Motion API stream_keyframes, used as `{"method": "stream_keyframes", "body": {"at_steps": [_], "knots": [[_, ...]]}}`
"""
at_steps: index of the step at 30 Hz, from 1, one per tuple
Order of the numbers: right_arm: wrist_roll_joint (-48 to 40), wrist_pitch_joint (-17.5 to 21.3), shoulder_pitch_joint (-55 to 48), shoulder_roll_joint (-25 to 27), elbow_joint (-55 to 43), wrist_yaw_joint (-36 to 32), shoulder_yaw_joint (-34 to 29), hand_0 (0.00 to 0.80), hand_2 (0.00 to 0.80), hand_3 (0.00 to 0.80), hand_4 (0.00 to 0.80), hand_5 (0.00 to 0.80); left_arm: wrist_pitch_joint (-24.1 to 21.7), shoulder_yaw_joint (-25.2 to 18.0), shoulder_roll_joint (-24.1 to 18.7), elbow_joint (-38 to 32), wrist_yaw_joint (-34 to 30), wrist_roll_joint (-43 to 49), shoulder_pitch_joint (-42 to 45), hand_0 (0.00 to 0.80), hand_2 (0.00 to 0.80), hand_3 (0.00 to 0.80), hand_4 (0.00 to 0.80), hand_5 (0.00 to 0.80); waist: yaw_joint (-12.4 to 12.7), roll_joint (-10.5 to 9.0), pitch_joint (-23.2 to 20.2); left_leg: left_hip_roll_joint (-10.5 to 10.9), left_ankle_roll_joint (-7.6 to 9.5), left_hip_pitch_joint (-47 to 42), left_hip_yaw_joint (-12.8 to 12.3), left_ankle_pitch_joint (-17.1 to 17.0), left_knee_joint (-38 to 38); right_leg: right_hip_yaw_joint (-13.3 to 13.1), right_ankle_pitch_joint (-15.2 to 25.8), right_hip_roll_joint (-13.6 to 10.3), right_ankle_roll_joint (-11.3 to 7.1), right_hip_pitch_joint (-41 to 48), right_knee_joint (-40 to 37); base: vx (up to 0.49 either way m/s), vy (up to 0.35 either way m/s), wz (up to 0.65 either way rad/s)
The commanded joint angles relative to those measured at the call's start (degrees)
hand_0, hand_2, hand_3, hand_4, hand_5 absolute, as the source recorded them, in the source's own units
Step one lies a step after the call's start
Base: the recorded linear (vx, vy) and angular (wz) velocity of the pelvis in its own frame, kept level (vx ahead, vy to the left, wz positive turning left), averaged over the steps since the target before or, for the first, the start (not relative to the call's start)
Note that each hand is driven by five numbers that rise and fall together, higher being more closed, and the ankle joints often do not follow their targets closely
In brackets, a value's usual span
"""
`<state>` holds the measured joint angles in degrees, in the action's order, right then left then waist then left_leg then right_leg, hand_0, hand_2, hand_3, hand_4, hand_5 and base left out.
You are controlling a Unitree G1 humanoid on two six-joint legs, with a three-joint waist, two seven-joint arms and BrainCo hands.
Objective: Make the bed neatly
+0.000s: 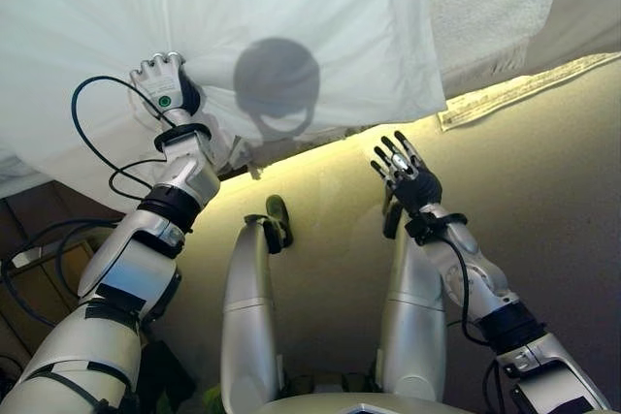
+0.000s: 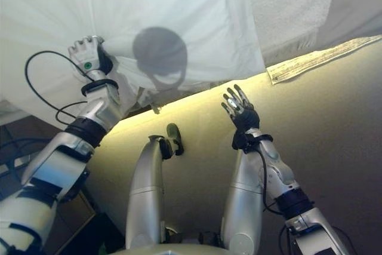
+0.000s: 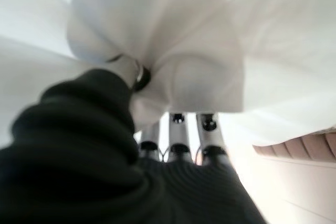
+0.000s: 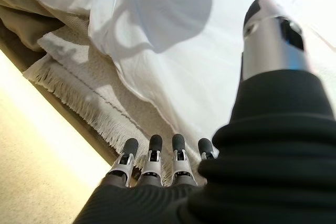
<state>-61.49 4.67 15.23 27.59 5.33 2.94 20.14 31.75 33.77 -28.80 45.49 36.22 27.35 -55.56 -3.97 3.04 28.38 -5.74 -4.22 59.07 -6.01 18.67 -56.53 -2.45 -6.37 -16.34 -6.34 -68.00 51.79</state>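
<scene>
Beige floor [image 1: 543, 191] beside fringed blanket [image 4: 79, 85]

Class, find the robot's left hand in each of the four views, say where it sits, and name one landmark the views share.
Left eye view: left hand upper left, clenched in the white sheet.
Right eye view: upper left, same grip.
Left wrist view: fills the lower frame, sheet bunched in it.
Right wrist view: not in it.
Shared landmark: the white sheet.
</scene>
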Motion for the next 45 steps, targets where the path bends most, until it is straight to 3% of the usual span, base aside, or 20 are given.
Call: {"method": "stream_keyframes", "body": {"at_steps": [1,5,13,18,19,28,33,39,40,41,45], "knots": [[-1.55,2.24,-2.16,-0.8,-5.69,-2.2,0.23,0.0,0.0,0.0,0.0,0.0,-1.37,-1.34,-1.86,2.26,-1.46,-0.98,1.48,0.8,0.8,0.8,0.8,0.8,-0.54,-1.05,1.41,1.24,2.45,-0.34,-1.73,-7.45,6.97,1.37,6.47,-1.55,-3.42,5.84,-3.63,0.013,-0.034,0.02],[-1.69,3.49,-6.09,-1.43,-5.85,-5.04,0.15,0.0,0.0,0.0,0.0,0.0,-8.53,-3.67,-3.15,2.0,-0.21,-1.76,6.26,0.8,0.8,0.8,0.8,0.8,0.21,-1.28,1.41,1.47,2.22,-7.48,-1.91,-8.33,11.75,3.19,6.58,-1.85,-3.42,12.63,-6.52,0.045,-0.052,0.02],[-0.78,4.5,-12.12,-2.25,-2.69,-10.71,-1.31,0.0,0.0,0.0,0.0,0.0,-16.98,-9.51,-7.34,3.81,0.4,2.73,18.33,0.8,0.8,0.8,0.8,0.8,2.24,-0.79,1.39,3.34,2.6,-21.94,-1.33,-10.95,22.09,6.24,9.47,-3.18,-4.23,25.14,-12.98,0.07,-0.02,0.13],[-0.59,4.12,-14.02,-2.04,-1.34,-13.16,-3.4,0.0,0.0,0.0,0.0,0.0,-19.36,-11.34,-11.39,5.26,-1.2,6.64,23.63,0.8,0.8,0.8,0.8,0.8,2.73,-0.6,-0.64,4.48,2.81,-27.02,-0.49,-12.33,27.12,7.66,11.22,-3.74,-4.74,29.41,-17.8,0.035,0.013,0.1],[-0.54,3.85,-14.41,-1.82,-1.17,-13.83,-4.27,0.0,0.0,0.0,0.0,0.0,-20.38,-11.95,-12.8,5.46,-1.66,7.51,24.96,0.8,0.8,0.8,0.8,0.8,2.73,-0.63,-1.27,4.84,3.17,-27.49,-0.7,-14.37,28.91,8.33,13.09,-3.91,-4.11,29.94,-20.15,-0.04,0.03,0.12],[-0.76,4.56,-15.38,-0.11,1.34,-16.8,-6.71,0.0,0.0,0.0,0.0,0.0,-24.03,-13.45,-19.41,5.6,-4.29,5.99,28.32,0.8,0.8,0.8,0.8,0.8,3.56,0.61,-3.03,6.07,2.65,-30.23,-0.62,-14.45,31.21,9.05,13.31,-5.46,-4.75,33.67,-24.35,-0.013,0.044,0.07],[-0.62,5.22,-15.5,-1.42,1.14,-15.39,-5.77,0.0,0.0,0.0,0.0,0.0,-25.21,-12.26,-17.76,3.74,-5.72,6.08,27.36,0.8,0.8,0.8,0.8,0.8,4.23,0.51,-2.14,5.72,2.8,-29.17,-0.29,-13.96,29.97,8.51,12.73,-5.57,-5.11,32.7,-22.34,-0.029,-0.019,0.08],[-0.38,6.36,-15.17,-2.65,-0.82,-13.84,-4.74,0.0,0.0,0.0,0.0,0.0,-25.03,-11.46,-12.3,4.25,-3.77,2.82,26.8,0.8,0.8,0.8,0.8,0.8,4.99,-0.4,-0.93,5.26,2.47,-29.07,0.4,-12.31,29.41,9.31,11.09,-5.19,-6.04,33.59,-22.51,-0.005,-0.061,0.03],[-0.14,6.49,-15.17,-3.02,-1.19,-13.32,-4.45,0.0,0.0,0.0,0.0,0.0,-25.13,-11.5,-11.05,4.59,-3.63,2.12,26.78,0.643,0.643,0.643,0.643,0.643,5.08,-0.6,-0.7,5.25,2.53,-29.07,0.41,-12.18,29.25,9.38,11.19,-5.22,-6.1,33.59,-22.31,-0.017,-0.051,0.04],[0.0,6.55,-15.15,-3.33,-1.54,-12.8,-4.22,0.0,0.0,0.0,0.0,0.0,-25.52,-11.57,-10.0,4.92,-3.17,1.9,26.98,0.0,0.0,0.0,0.0,0.0,5.19,-0.79,-0.54,5.25,2.61,-29.04,0.44,-12.17,29.16,9.45,11.36,-5.27,-6.14,33.52,-22.13,-0.001,-0.054,0.07],[0.75,6.58,-14.77,-4.49,-2.95,-10.85,-3.1,0.0,0.0,0.0,0.0,0.0,-25.23,-10.42,-4.9,6.38,-2.07,4.82,28.37,0.0,0.0,0.0,0.0,0.0,5.49,-1.55,-0.49,5.04,2.8,-29.09,0.57,-12.39,29.31,9.99,11.44,-5.29,-6.09,33.77,-22.58,0.018,-0.038,0.01]]}}
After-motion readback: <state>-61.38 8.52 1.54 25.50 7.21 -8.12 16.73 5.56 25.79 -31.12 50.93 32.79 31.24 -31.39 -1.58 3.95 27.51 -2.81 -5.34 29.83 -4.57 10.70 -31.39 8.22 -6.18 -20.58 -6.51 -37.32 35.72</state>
